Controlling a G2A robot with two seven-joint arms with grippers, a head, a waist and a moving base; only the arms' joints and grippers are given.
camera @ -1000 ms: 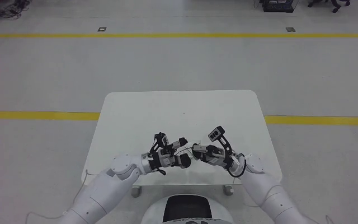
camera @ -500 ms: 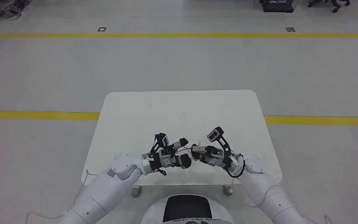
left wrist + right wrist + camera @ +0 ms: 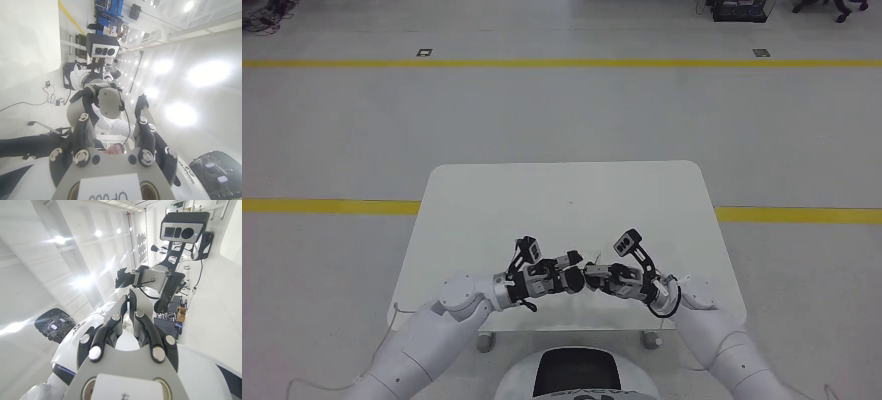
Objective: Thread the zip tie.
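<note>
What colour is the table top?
The table is plain white; the top view shows it best.

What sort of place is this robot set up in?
Probably a robotics lab or factory hall: yellow floor lines, a lone white table, and blue workstations in the background.

From above, the zip tie (image 3: 591, 256) is rendered as a hair-thin dark line just beyond the spot where the left gripper (image 3: 576, 281) and right gripper (image 3: 593, 277) meet. Its head and tail are too small to be told apart, and it is held by the right gripper. The near edge of the table (image 3: 562, 190) is partly covered by both arms. In the right wrist view a thin dark strand (image 3: 143, 282) is seen across the left gripper, but whether it is tie or cable cannot be judged.
</note>
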